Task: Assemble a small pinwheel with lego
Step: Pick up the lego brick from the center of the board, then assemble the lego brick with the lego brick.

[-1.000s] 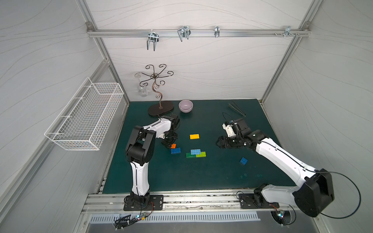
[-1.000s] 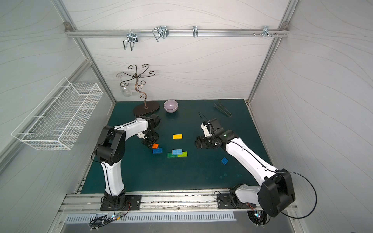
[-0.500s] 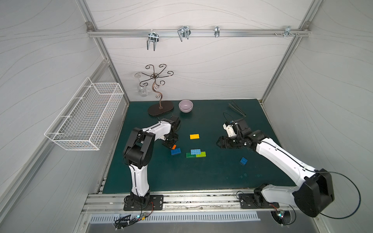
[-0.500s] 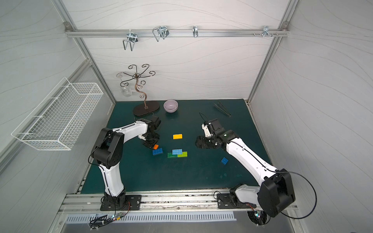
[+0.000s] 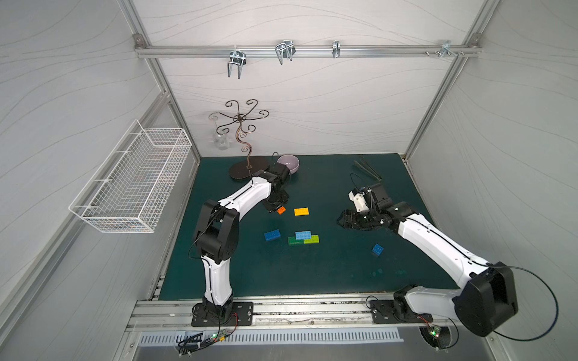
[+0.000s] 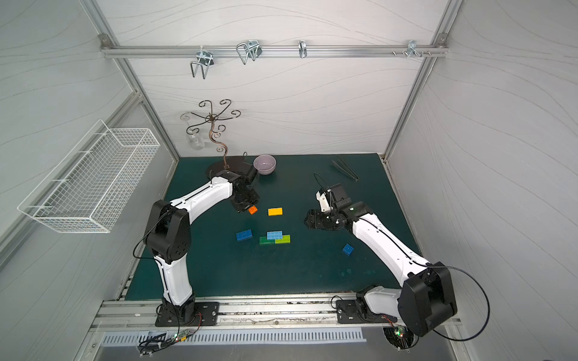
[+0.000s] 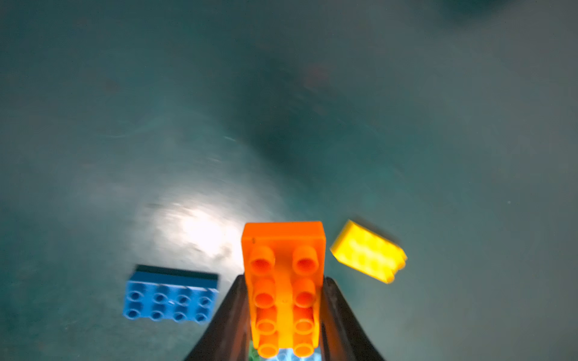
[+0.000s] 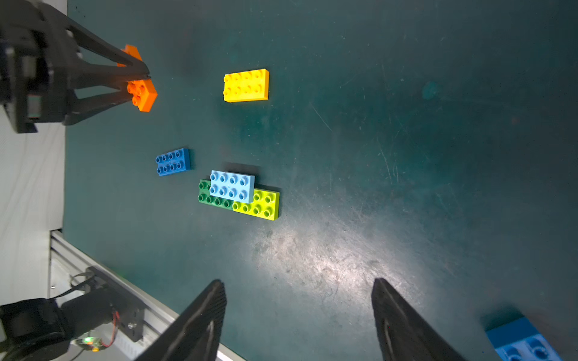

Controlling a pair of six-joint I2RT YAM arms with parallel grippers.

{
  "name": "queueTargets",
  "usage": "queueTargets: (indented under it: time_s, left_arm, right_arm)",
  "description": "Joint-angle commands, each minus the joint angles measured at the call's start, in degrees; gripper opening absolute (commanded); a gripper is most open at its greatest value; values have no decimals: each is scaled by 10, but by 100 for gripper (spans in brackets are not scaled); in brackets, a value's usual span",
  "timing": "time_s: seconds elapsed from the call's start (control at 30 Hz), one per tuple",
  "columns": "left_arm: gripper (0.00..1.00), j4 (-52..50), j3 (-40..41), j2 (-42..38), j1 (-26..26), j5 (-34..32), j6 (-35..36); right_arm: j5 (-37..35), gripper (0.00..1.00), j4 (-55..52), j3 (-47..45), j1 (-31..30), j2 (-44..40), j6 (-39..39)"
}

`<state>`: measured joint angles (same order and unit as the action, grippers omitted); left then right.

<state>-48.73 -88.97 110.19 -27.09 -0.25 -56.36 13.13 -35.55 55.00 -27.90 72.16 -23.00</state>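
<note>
left gripper (image 7: 284, 278): clamped on the orange brick (image 7: 283, 247) across its long sides, behind the joined green-lime-light-blue stack (image 8: 237, 195), toward the left arm's side | right gripper (image 8: 298, 281): wide, empty, on the stack's right-arm side | handling: looks light, rigid, slick-walled; pinch the flat sides squarely or it may pivot | yellow brick (image 8: 246, 85): loose behind the stack | pinwheel: not yet formed

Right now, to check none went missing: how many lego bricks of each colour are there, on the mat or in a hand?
Orange brick: 1
Yellow brick: 1
Dark blue: 2, long brick and square brick
Light blue brick: 1
Dark green brick: 1
Lime brick: 1
Total: 7
</note>
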Motion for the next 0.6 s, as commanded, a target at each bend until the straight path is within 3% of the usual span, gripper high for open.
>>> queueTargets:
  time_s: [0.0, 0.07, 0.17, 0.3, 0.5, 0.57]
  left_arm:
    - [6, -24, 8, -1, -39, 22, 102]
    - [4, -15, 18, 5, -49, 39, 124]
    - [2, -5, 29, 12, -54, 59, 141]
    - [0, 17, 67, -7, -59, 73, 158]
    - [0, 14, 87, -6, -59, 69, 188]
    - [0, 24, 92, -4, -59, 72, 188]
  right_arm:
    - [93, 75, 57, -28, 6, 4, -16]
    - [168, 70, 136, -64, 5, 9, -38]
    - [206, 58, 247, -113, 5, 21, -108]
    - [208, 41, 322, -138, 0, 38, -158]
    - [227, 0, 425, -163, -29, 101, -218]
    - [232, 0, 466, -158, -45, 132, -241]
